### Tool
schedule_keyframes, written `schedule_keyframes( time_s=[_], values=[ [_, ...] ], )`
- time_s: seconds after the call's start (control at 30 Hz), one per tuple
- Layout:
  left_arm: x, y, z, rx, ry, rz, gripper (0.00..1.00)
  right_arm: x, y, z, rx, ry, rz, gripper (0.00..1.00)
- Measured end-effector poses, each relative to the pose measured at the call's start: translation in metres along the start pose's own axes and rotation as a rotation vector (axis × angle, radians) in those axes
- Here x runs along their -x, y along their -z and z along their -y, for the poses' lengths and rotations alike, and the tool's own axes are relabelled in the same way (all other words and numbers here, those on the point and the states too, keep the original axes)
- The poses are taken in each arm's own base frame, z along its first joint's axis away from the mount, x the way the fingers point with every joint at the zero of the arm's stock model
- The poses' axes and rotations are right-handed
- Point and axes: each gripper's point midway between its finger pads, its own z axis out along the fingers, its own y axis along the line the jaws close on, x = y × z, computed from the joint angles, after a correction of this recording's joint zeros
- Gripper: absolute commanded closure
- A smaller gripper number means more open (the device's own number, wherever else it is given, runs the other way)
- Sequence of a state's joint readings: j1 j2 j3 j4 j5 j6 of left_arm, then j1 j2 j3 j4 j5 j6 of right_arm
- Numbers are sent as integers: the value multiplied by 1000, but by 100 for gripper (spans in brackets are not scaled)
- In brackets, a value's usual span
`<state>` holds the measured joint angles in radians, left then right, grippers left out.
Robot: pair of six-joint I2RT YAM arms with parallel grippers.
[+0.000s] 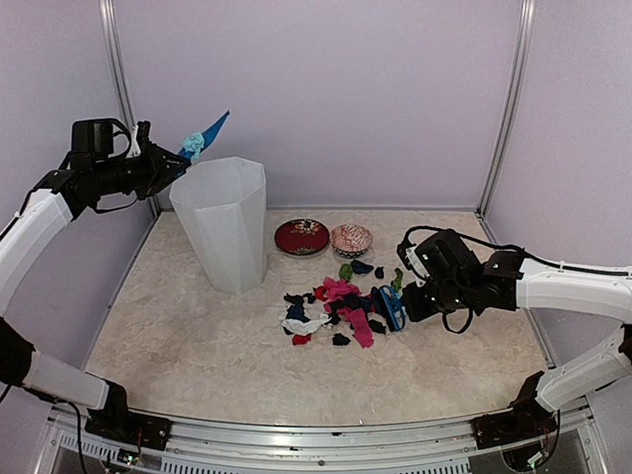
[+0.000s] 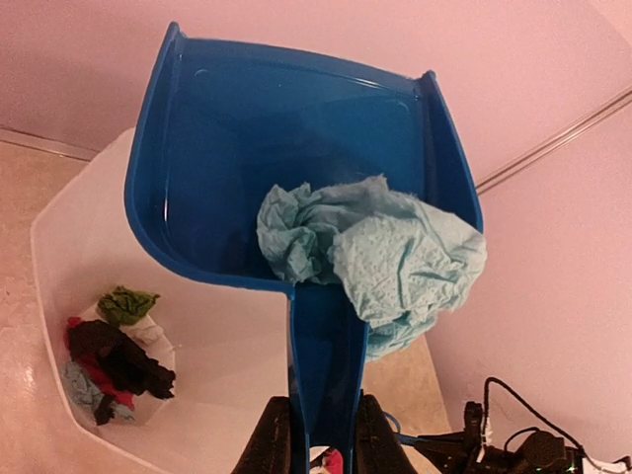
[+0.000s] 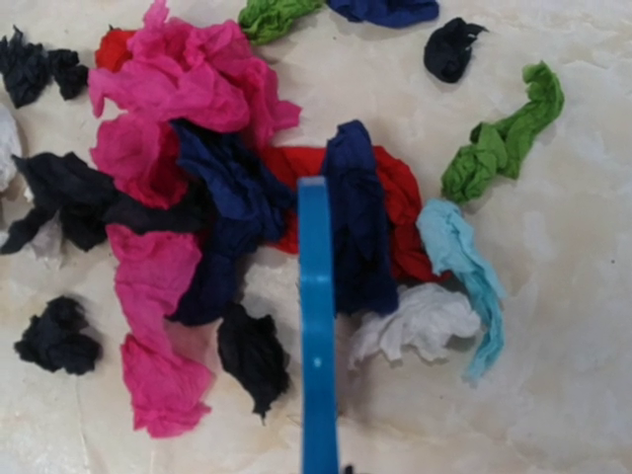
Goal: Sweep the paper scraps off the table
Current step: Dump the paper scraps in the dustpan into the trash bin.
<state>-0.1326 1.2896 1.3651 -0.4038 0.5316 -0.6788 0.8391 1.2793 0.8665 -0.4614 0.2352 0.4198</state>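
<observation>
The left gripper (image 2: 318, 439) pinches the handle of the dustpan (image 2: 286, 138), tipping one teal wad (image 2: 385, 257) over the white bin (image 2: 59, 247) where a few wads (image 2: 114, 351) already lie, while the right gripper (image 1: 415, 296) clamps the brush (image 3: 316, 326) over most of the paper scraps (image 3: 178, 197), unswept on the table (image 1: 197, 336).

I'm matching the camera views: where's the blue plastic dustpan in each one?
Top external: blue plastic dustpan upper left, raised over white plastic bin.
Left wrist: dustpan fills the centre.
Right wrist: not in it.
Shared landmark: the bin, below it in both.
</observation>
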Motion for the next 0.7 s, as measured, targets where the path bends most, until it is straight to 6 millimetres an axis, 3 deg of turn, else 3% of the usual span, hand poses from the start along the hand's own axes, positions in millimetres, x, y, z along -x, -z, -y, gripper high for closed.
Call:
schedule_keyframes(
  time_s=[0.13, 0.37, 0.7],
  values=[
    [-2, 0, 0, 146, -123, 21, 100, 0, 0, -1, 2, 1, -2, 100],
    [-33, -13, -7, 366, -335, -23, 100, -1, -2, -1, 5, 5, -5, 100],
    [-35, -8, -13, 753, -668, 87, 100, -1, -2, -1, 6, 8, -5, 100]
  ],
)
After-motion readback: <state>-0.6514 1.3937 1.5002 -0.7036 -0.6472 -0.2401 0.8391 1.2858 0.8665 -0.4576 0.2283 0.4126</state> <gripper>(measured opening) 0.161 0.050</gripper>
